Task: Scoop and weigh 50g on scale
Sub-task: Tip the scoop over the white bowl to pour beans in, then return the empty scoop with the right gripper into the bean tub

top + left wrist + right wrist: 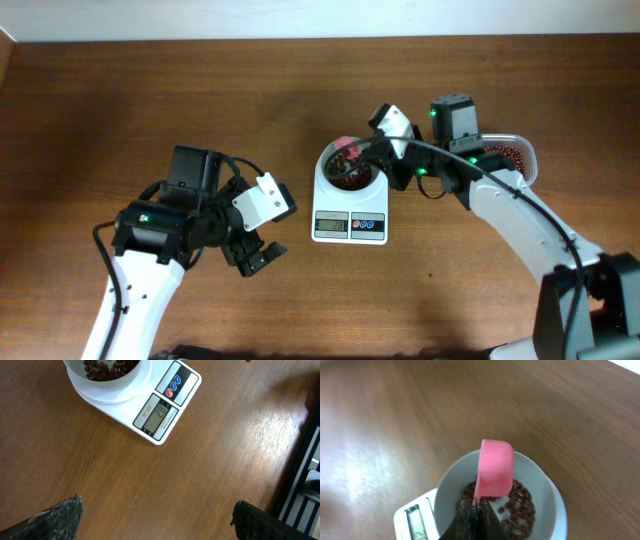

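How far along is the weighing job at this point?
Done: red beans already lie in the white bowl on the scale. In hand: the right claw, shut on the pink scoop, tips it over the bowl. Left: confirming the target weight; the display is too blurred to read. The left claw hangs open, idle.

We see a wood-grain table (150,110) with a soft sheen. On it stands a smooth white plastic scale (120,410) with a matt grey display (159,415) and a glossy white bowl (547,485). The pink plastic scoop (495,467) is smooth. The left gripper (156,507) has rough, grainy dark pads (60,515).
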You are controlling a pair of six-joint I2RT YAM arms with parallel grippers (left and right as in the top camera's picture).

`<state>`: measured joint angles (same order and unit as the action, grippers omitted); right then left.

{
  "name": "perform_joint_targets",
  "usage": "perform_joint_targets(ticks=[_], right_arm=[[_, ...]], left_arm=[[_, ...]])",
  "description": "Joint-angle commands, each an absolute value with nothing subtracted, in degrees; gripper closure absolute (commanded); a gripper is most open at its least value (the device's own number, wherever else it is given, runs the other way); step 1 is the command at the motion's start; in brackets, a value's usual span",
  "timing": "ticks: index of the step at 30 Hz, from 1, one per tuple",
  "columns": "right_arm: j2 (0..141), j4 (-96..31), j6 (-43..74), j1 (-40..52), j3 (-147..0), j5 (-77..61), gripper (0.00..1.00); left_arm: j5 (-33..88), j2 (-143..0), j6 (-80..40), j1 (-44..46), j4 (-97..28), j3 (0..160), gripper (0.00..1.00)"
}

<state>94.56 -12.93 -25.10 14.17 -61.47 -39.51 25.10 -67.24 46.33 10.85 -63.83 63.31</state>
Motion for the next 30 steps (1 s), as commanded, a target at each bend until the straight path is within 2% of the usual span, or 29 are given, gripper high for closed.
perform_joint_targets(ticks=[1, 6, 11, 15, 19, 22, 26, 30], right_arm=[[89.60, -14.68, -29.36, 16.16, -61.84, -23.49, 0.96], [85.54, -18.28, -30.26, 20.43, -61.84, -13.50, 0.96], [82.61, -20.78, -30.20, 21.37, -61.84, -13.26, 0.96], [73.36, -21.63, -29.58, 19.35, -61.84, -10.87, 0.96], [64.88, -28.40, -29.58, 8.71, -61.84, -3.66, 0.96], [64.25, -32.21, -28.60, -0.23, -61.82, -3.57, 0.96], [70.98, -32.64, -15.97, -10.52, -61.82, -4.43, 0.96], [81.95, -32.64, -11.62, -11.51, -61.82, -4.71, 0.96]], left_arm=[[25.71, -67.18, 47.27, 10.59, -63.90, 62.98, 0.01], [25.71, -67.18, 47.27, 10.59, -63.90, 62.98, 0.01], [25.71, -67.18, 47.24, 10.59, -63.90, 62.98, 0.01], [25.71, -67.18, 47.27, 10.59, -63.90, 62.98, 0.01], [25.71, -67.18, 47.27, 10.59, -63.90, 62.98, 0.01], [25.71, -67.18, 47.27, 10.59, -63.90, 62.98, 0.01], [25.71, -67.18, 47.24, 10.59, -63.92, 62.98, 0.01], [25.71, -67.18, 47.27, 10.59, -63.90, 62.98, 0.01]])
